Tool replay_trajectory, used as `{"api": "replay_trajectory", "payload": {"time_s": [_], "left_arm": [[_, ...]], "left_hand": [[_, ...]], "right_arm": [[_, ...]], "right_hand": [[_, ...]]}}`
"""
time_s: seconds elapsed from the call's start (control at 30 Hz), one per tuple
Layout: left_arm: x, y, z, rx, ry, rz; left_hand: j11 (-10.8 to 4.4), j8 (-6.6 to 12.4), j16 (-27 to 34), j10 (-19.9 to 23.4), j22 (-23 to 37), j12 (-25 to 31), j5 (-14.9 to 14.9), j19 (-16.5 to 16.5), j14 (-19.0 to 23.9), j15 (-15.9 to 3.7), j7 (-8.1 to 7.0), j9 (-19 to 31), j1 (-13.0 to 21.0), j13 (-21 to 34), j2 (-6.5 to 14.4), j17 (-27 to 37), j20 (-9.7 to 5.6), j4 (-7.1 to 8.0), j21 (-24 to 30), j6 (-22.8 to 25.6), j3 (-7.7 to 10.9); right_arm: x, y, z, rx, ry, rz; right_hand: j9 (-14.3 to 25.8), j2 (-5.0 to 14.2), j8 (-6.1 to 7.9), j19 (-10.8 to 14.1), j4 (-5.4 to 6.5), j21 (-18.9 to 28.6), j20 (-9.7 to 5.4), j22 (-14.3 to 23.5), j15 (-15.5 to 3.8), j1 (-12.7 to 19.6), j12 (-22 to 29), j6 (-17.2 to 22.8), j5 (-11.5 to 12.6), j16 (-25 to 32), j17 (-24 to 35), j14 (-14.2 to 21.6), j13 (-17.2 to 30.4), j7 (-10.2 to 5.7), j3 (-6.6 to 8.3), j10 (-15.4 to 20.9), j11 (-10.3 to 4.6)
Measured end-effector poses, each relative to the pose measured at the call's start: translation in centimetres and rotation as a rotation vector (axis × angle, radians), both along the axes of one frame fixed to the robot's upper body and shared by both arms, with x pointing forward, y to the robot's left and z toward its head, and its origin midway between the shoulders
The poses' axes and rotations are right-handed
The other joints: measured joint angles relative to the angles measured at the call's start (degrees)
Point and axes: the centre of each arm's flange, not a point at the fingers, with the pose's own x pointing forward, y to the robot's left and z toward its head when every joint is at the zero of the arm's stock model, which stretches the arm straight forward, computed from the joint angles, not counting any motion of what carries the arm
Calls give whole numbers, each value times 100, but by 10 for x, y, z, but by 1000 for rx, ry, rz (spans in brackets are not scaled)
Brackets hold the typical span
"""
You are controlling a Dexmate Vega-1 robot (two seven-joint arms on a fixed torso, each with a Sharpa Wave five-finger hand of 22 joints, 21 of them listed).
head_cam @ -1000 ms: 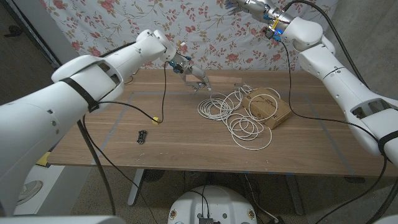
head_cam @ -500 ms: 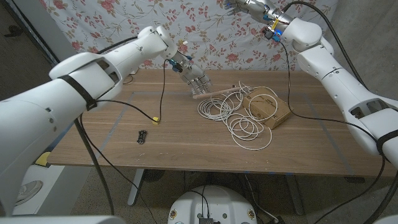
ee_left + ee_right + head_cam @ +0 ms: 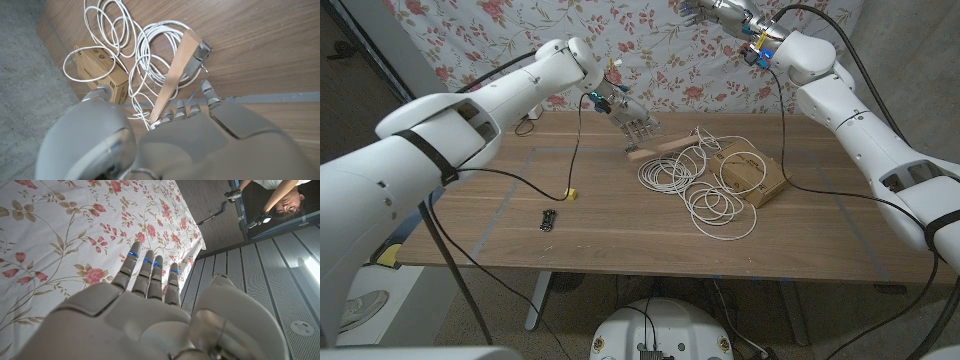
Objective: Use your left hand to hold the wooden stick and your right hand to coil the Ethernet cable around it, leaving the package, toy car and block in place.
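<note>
The wooden stick [image 3: 665, 147] lies near the table's far edge, one end by the open left hand [image 3: 638, 127], the other end over the white Ethernet cable [image 3: 692, 180] loops. The cardboard package [image 3: 752, 173] sits beside them. The wooden table [image 3: 620, 235] fronts a floral cloth [image 3: 650, 40]. The right hand [image 3: 145, 287] is raised, fingers spread and empty.

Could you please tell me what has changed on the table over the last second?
The left hand has opened by the wooden stick and moved its near end toward the Ethernet cable, so the stick now lies slanted instead of along the far edge. The right hand stayed raised by the floral backdrop; the package and toy car did not move.
</note>
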Motion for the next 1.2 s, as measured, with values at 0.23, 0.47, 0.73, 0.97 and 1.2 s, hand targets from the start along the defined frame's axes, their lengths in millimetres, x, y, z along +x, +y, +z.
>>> {"api": "replay_trajectory", "payload": {"time_s": [0.23,0.47,0.73,0.97,1.2], "left_arm": [[-8,12,5,-119,-176,10],[-20,18,19,-225,-383,18],[-51,43,6,-413,-577,-60],[-52,63,-3,-606,-645,-139],[-55,73,-6,-764,-680,-251]], "left_hand": [[-139,55,45,-14,-2,-94,-282,0,-11,-12,-330,-29,-248,-76,411,-22,0,62,-210,-16,-153],[-218,54,-6,-31,5,-267,-589,0,-30,-78,-528,-37,-505,-159,531,-102,0,23,-421,-26,-277],[-343,54,27,-12,5,-238,-757,0,-13,-263,-778,-56,-547,-235,574,-197,1,-48,-423,-17,-349],[-392,5,-45,1,-12,-350,-885,-38,-19,-392,-911,-82,-638,-298,619,-276,-86,-78,-431,-26,-397],[-476,-34,-69,-22,-11,-417,-953,-21,12,-423,-1044,-82,-706,-345,642,-330,-185,-94,-511,-16,-428]], "right_arm": [[8,0,-3,19,38,-4],[22,-4,-13,53,96,6],[34,-12,-25,137,165,21],[49,-23,-42,217,256,22],[66,-34,-65,307,333,10]], "right_hand": [[0,-8,-44,-77,7,-125,77,0,105,-141,-124,-117,0,-77,-26,-151,-27,-67,-56,-201,-6],[0,-30,-44,-102,32,-148,102,-1,101,-207,-154,-165,0,-98,-26,-209,-53,-80,-81,-229,20],[0,-60,-50,-179,-10,-290,75,-1,14,-238,-250,-229,0,-212,-103,-346,-101,-105,-122,-377,0],[0,-115,-126,-472,-15,-659,325,-15,261,-398,-520,-603,45,-569,-293,-933,-273,-222,-175,-924,117],[-15,-96,-102,-1189,-34,-1288,305,-42,335,-487,-555,-625,68,-933,-533,-1611,-501,-234,-240,-1149,62]]}}
